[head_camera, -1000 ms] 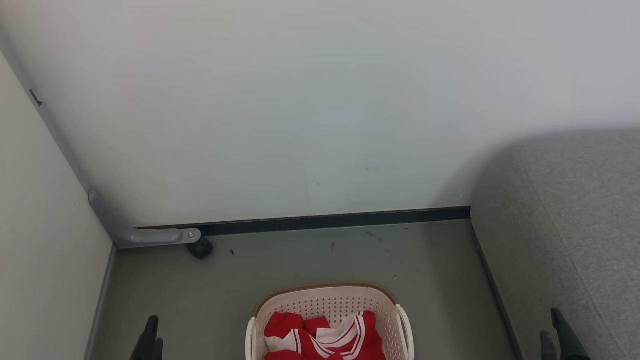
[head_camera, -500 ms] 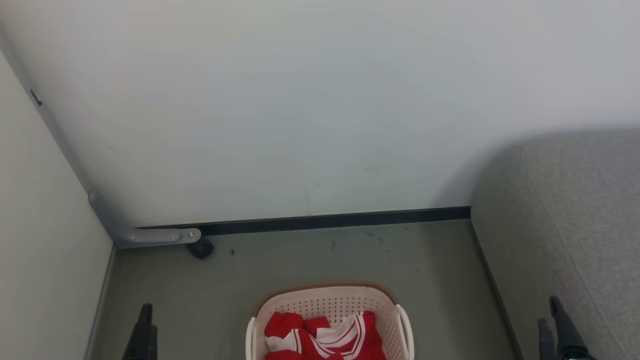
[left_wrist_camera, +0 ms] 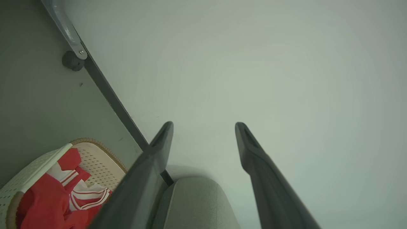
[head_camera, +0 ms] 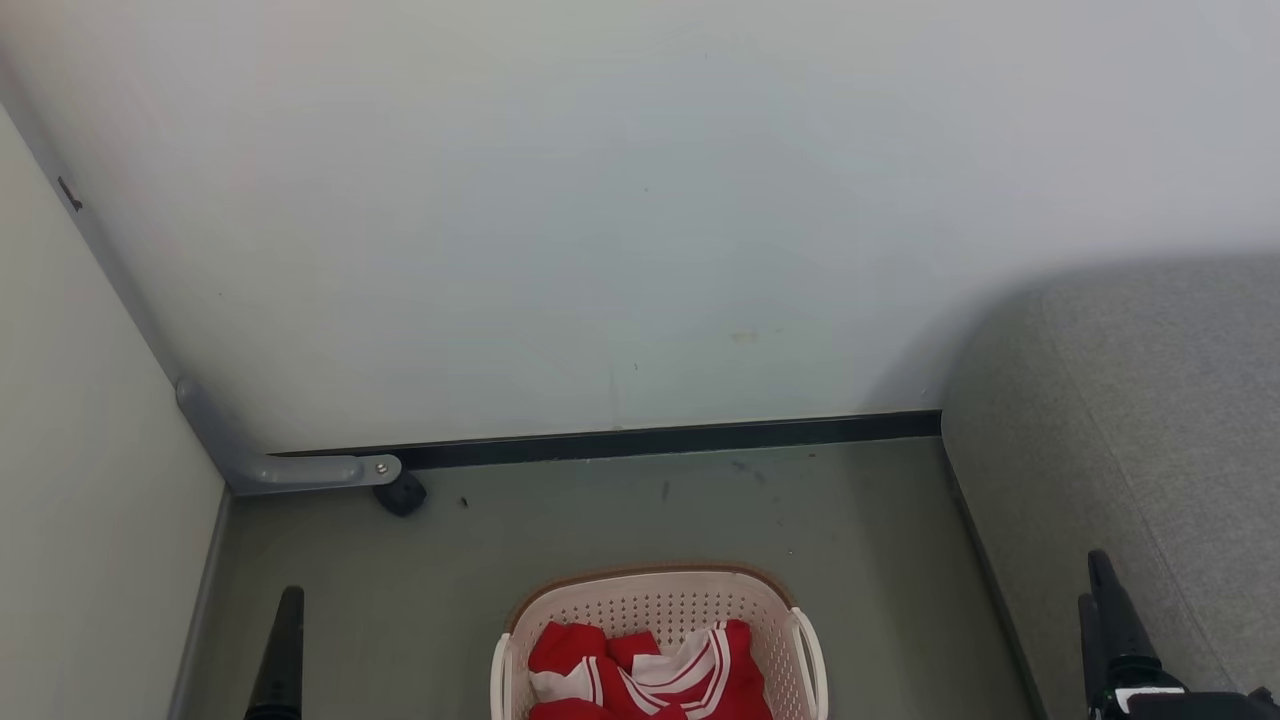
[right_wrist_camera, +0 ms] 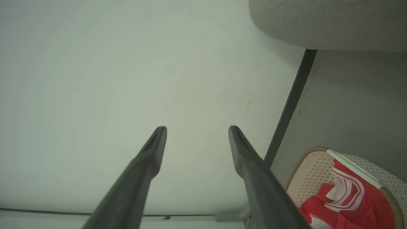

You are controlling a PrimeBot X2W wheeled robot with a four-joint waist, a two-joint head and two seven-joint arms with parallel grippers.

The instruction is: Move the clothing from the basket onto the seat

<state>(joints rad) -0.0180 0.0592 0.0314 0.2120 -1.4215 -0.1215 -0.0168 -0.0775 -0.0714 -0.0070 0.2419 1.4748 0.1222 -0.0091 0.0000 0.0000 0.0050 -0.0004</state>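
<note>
- At 6 o'clock in the head view: basket [head_camera: 650,603] on the floor [head_camera: 600,520], clothing [head_camera: 640,670] heaped inside, red with white trim. None of it is on the seat [head_camera: 1150,420], which fills 3 to 5 o'clock.
- Left gripper [left_wrist_camera: 204,125] at 7 o'clock, right gripper [right_wrist_camera: 197,128] at 5 o'clock. Both have fingers spread wide with nothing between them, and both are well apart from the basket.
- Risk 1: light basket, soft load. If I hook the perforated wall or pinch a tangled fold, I expect the basket to lift or tip along.
- Risk 2: a shallow pinch probably slips and drops the fabric on the floor between basket and seat.
- Risk 3: the right fingers look close to the seat's flank. A low swing toward 3 o'clock could ram the upholstery.
- Room: open floor beyond the basket, up to the black skirting [head_camera: 650,440].
- Side panel [head_camera: 90,500] hems the left arm at 9 o'clock. Grey bracket [head_camera: 290,470] and black stopper [head_camera: 402,495] sit in the corner between 8 and 9 o'clock.
- Seat top looks broad, so plenty of landing area. Its edge is rounded, so I'd place well inboard.
</note>
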